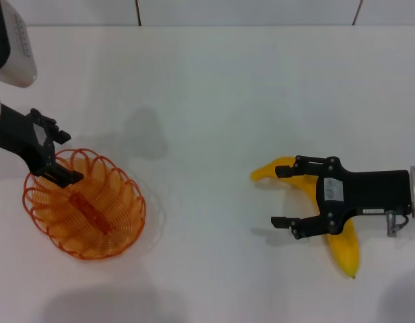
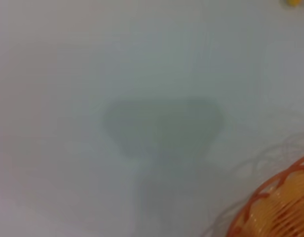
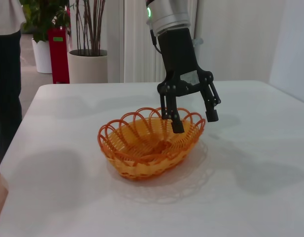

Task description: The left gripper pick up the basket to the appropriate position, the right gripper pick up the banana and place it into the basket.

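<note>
The orange wire basket (image 1: 124, 212) sits on the white table at the left. My left gripper (image 1: 50, 160) is open and straddles the basket's far-left rim, one finger inside and one outside; this shows in the right wrist view, with the left gripper (image 3: 194, 118) at the basket (image 3: 137, 159). The basket's rim (image 2: 278, 210) fills a corner of the left wrist view. The yellow banana (image 1: 343, 247) lies on the table at the right. My right gripper (image 1: 280, 196) is open and hovers over the banana, which runs under its body, one finger above the banana's far tip.
The white table (image 1: 207, 101) has a wall along its far edge. In the right wrist view a standing person (image 3: 6, 74), potted plants (image 3: 88, 59) and a red object (image 3: 59, 54) are beyond the table's far side.
</note>
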`<state>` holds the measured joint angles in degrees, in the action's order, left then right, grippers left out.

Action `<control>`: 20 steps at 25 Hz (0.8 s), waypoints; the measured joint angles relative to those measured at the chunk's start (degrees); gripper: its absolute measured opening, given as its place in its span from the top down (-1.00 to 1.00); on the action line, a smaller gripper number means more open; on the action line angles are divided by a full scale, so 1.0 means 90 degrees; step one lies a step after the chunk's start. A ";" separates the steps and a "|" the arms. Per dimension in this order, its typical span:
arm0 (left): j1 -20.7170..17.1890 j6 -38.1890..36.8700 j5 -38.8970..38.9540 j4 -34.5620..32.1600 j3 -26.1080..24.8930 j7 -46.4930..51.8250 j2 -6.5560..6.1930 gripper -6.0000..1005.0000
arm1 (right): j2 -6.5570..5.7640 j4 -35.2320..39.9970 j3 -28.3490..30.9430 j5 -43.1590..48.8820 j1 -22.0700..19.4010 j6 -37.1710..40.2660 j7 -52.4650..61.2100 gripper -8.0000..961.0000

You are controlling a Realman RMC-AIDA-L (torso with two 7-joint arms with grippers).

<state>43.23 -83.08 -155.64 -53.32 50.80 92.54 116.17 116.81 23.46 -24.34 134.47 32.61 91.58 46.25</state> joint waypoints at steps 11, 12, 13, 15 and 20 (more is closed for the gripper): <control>0.0042 -0.0020 0.0089 0.0013 0.0000 0.0035 0.0022 -0.64 | 0.0000 -0.0010 0.0000 0.0000 0.0000 0.0000 -0.0001 -0.86; 0.0046 -0.0024 0.0089 0.0046 0.0000 0.0049 0.0022 -0.64 | 0.0001 -0.0010 0.0000 0.0000 -0.0001 0.0000 -0.0001 -0.86; 0.0054 -0.0024 0.0089 0.0076 0.0001 0.0071 0.0022 -0.63 | 0.0000 -0.0010 0.0000 0.0000 0.0000 0.0000 -0.0001 -0.86; 0.0067 -0.0029 0.0085 0.0125 0.0006 0.0125 0.0021 -0.63 | 0.0000 -0.0010 0.0000 0.0000 0.0000 0.0000 -0.0002 -0.86; 0.0081 -0.0027 0.0069 0.0143 0.0009 0.0291 0.0005 -0.63 | 0.0000 -0.0010 0.0000 0.0000 0.0000 0.0000 -0.0003 -0.86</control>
<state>43.96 -83.32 -155.02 -52.03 50.88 95.16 116.22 116.81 23.38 -24.34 134.47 32.61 91.58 46.23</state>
